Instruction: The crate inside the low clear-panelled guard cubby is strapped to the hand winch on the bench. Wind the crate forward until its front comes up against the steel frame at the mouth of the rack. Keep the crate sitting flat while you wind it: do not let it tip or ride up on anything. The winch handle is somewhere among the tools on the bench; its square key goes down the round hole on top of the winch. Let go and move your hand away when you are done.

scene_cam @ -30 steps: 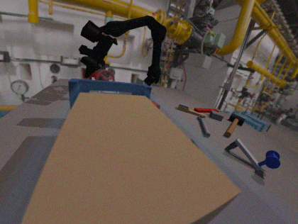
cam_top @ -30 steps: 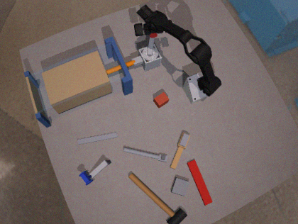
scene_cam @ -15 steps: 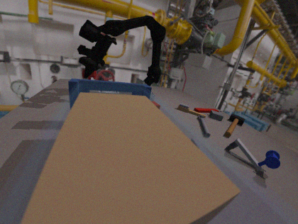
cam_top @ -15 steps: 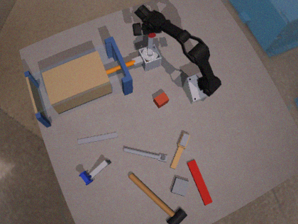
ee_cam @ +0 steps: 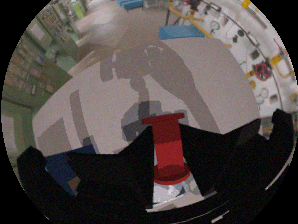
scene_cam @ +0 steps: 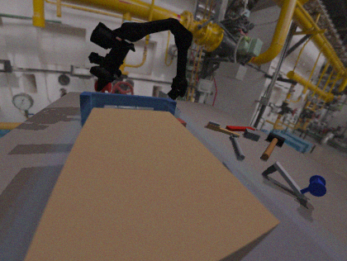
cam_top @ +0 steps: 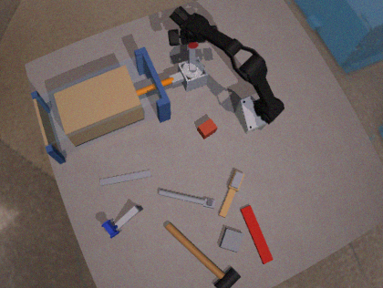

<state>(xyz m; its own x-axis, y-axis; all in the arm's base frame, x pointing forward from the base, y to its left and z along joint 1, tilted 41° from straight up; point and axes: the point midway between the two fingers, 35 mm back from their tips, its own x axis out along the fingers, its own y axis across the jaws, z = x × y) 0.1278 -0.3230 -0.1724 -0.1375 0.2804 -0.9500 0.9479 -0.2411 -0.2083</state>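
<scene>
My gripper is shut on the red grip of the winch handle. The handle's grey arm runs from the grip to the top of the silver winch; the key end cannot be made out. The orange strap runs from the winch through the blue frame to the crate. The tan crate looks flat inside the clear-panelled cubby, with a small gap between its front and the frame.
A red block lies near the arm's white base plate. Toward the bench front lie a grey bar, a wrench-like tool, a blue-knobbed tool, a brush, a hammer, a grey block and a red bar.
</scene>
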